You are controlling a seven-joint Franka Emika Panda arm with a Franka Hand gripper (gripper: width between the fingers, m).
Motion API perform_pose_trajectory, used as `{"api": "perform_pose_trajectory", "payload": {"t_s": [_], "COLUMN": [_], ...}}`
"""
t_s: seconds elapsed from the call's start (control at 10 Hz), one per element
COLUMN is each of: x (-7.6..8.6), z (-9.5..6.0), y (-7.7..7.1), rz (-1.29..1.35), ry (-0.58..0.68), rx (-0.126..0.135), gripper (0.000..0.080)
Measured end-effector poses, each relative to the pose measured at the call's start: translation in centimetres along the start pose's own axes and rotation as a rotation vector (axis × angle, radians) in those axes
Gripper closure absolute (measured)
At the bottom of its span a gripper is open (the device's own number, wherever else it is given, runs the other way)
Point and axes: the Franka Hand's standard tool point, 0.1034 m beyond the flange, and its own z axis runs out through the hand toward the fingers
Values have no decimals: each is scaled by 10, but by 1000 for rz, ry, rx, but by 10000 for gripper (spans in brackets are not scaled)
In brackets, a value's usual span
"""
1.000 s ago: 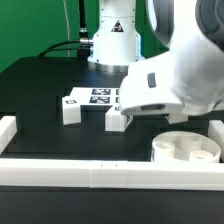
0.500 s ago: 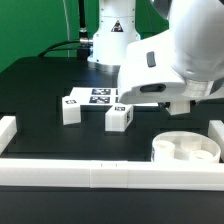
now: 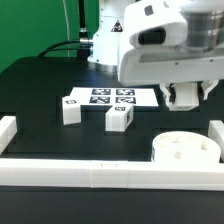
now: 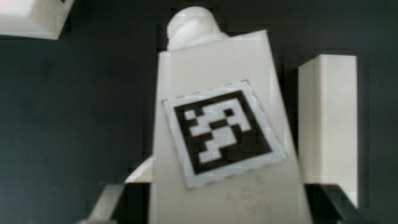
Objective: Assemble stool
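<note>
My gripper (image 3: 185, 97) hangs above the table at the exterior view's right, over the round white seat (image 3: 186, 149) that lies near the front bar. In the wrist view the gripper (image 4: 228, 205) is shut on a white stool leg (image 4: 217, 90) with a black-and-white tag on its face; the leg points away from the jaws. Two more tagged legs lie on the black table: one (image 3: 70, 108) at the exterior view's left and one (image 3: 120, 116) in the middle. Another white piece (image 4: 331, 105) shows beside the held leg in the wrist view.
The marker board (image 3: 105, 96) lies flat behind the two lying legs. Long white bars edge the table at the front (image 3: 100, 175) and at both sides. The robot's base (image 3: 110, 45) stands at the back.
The arm has risen and moved toward the exterior view's right, away from the middle leg and up over the seat. The two lying legs have not moved.
</note>
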Motion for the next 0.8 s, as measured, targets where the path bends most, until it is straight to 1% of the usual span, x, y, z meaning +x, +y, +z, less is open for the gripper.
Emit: {"api": "perform_pose_trajectory", "payload": {"t_s": [0.1, 0.2, 0.3, 0.4, 0.5, 0.7, 0.8], "x": [5, 5, 7, 13, 12, 24, 29], "z": [2, 3, 2, 0, 0, -33, -40], "y": [0, 0, 0, -1, -1, -2, 1], "rz": [0, -1, -2, -4, -5, -16, -48], "ry": [88, 149, 199, 280, 323, 454, 519], "rx": [-1, -2, -2, -1, -2, 1, -7], "gripper": [471, 471, 471, 471, 471, 471, 471]}}
